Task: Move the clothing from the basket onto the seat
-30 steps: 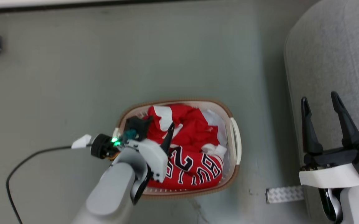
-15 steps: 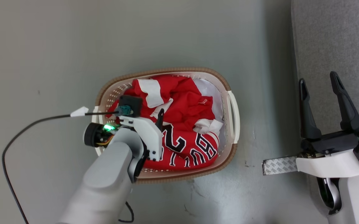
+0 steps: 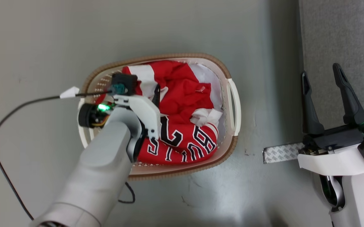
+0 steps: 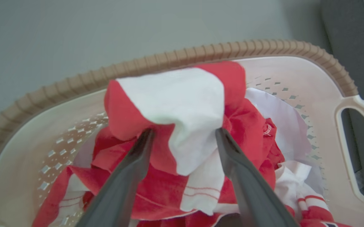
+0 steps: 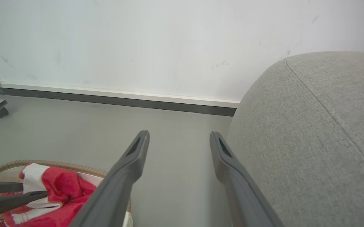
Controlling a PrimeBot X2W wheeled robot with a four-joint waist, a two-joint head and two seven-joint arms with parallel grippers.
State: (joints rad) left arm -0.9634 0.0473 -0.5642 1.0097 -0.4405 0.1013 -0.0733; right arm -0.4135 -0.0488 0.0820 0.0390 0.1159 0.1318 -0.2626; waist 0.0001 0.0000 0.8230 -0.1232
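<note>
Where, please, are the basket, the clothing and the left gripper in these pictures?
basket (image 4: 200, 54), left wrist view, on its brown rim.
clothing (image 3: 182, 142), head view, on the lettered red jersey.
left gripper (image 4: 184, 130), left wrist view, midway between its open fingertips.

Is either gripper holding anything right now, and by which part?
Nothing is held. The open left gripper straddles a raised fold of the red white-striped jersey clothing; the open right gripper is empty.
</note>
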